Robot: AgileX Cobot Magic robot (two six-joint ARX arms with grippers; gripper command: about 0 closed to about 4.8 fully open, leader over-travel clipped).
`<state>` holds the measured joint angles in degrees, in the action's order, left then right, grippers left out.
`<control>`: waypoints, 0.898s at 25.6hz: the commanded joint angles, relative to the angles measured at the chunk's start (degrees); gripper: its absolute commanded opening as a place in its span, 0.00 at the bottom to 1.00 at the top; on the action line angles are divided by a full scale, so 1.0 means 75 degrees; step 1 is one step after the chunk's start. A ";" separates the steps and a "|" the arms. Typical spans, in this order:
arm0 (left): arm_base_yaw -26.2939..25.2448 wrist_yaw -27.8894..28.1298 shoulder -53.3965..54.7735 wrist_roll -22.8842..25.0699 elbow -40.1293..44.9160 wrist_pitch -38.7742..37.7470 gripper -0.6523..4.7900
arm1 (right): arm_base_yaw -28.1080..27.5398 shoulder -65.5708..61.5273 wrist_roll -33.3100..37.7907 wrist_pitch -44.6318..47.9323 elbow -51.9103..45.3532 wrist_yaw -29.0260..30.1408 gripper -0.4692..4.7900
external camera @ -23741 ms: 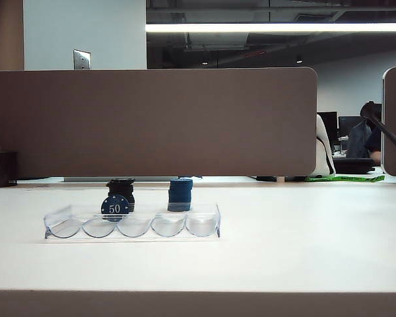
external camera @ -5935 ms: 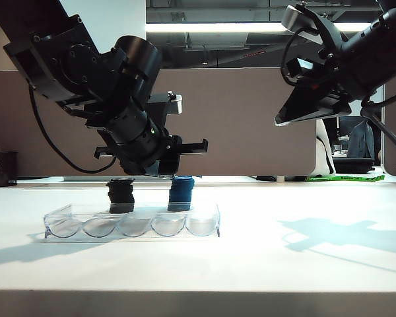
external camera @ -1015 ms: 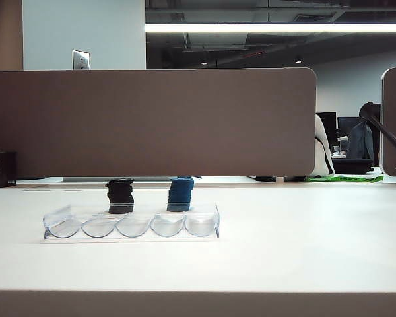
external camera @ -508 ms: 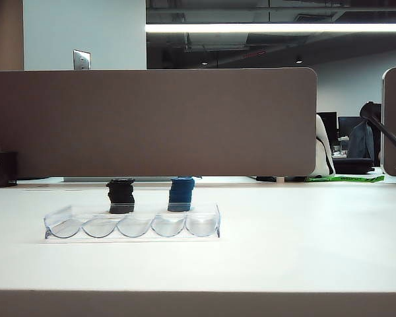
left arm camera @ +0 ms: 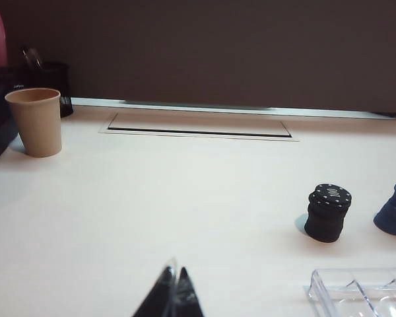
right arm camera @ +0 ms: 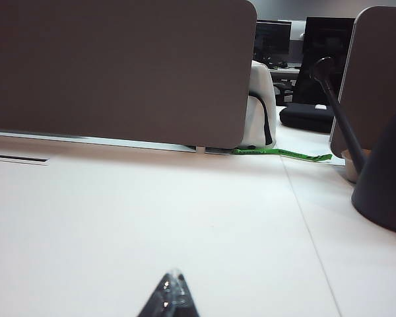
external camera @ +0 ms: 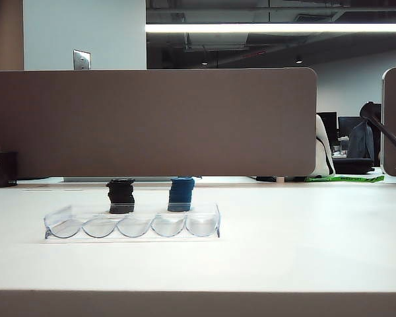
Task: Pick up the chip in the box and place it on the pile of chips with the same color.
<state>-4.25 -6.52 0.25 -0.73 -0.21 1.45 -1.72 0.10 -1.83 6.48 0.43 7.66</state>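
- The chip is not in the box (external camera: 132,224) any more. All five slots of the clear box look empty now. Long before, the chip stood in the second slot, showing its white "50".
- I think the chip now lies on top of the blue pile (external camera: 181,195), because a few seconds ago the left arm was right over that pile. I cannot pick it out as its own chip from here.
- The blue pile stands on the desk (external camera: 303,244) just behind the box. The black pile (external camera: 121,196) stands beside it, a little apart.
- Both arms have gone from the wide view. A few seconds ago they hung over the desk.
- The left tool (left arm camera: 173,295) is pulled back low over the desk, near the box's corner (left arm camera: 360,290). Its two tips are pressed together and hold nothing.
- The right tool (right arm camera: 170,294) is far off on the other side, over bare desk. Its tips look pressed together too, and empty.
- So the job looks done. Nothing seems left to move.
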 commanded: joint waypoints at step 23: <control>0.0009 -0.0023 0.0006 0.0099 -0.0029 -0.0079 0.11 | 0.0003 0.0003 0.0300 -0.0093 -0.0012 -0.0207 0.08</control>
<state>-4.25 -6.50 0.27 -0.03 -0.21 0.23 -1.74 0.10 0.21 5.06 0.43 6.22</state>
